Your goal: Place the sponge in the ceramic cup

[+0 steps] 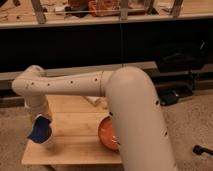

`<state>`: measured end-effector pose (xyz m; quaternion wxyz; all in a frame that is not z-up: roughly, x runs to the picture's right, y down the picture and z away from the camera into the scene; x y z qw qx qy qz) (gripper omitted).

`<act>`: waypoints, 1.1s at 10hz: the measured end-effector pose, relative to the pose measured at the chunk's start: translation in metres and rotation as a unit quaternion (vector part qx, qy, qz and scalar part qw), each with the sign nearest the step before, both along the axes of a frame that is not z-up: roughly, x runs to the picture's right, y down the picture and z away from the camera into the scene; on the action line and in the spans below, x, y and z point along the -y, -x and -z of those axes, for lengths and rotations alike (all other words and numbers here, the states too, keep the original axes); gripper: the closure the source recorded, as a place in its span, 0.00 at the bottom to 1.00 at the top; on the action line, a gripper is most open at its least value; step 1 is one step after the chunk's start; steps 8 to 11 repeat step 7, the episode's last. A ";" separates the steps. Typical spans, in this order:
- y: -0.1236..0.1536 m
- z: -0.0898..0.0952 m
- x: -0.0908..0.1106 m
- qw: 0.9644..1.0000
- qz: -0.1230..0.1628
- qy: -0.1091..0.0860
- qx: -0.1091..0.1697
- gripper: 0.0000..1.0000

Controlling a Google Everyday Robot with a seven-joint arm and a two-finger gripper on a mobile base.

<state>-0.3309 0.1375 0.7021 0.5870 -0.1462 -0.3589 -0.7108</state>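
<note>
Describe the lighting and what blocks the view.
Camera view: warm, dim light, dark background; the arm fills the foreground and hides part of the orange plate; the gripper, at the left front of the table, sits behind the sponge.

An orange plate (106,134) is set on the table (75,147), a white bottle (94,100) behind it. The gripper (44,132) is located over the table's left end.

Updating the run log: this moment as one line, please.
hand: low over table, front-left | sponge: under hand, bent, atop ceramic cup | orange plate: on table, right of cup
</note>
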 end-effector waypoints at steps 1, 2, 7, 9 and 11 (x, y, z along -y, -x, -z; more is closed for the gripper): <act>0.000 0.000 0.000 1.000 0.000 0.000 0.000 0.29; 0.000 0.000 0.000 1.000 0.001 0.000 0.001 0.29; -0.001 -0.001 -0.002 1.000 0.004 0.002 0.004 0.36; -0.001 -0.001 -0.002 1.000 0.004 0.002 0.004 0.36; -0.001 -0.001 -0.002 1.000 0.004 0.002 0.004 0.36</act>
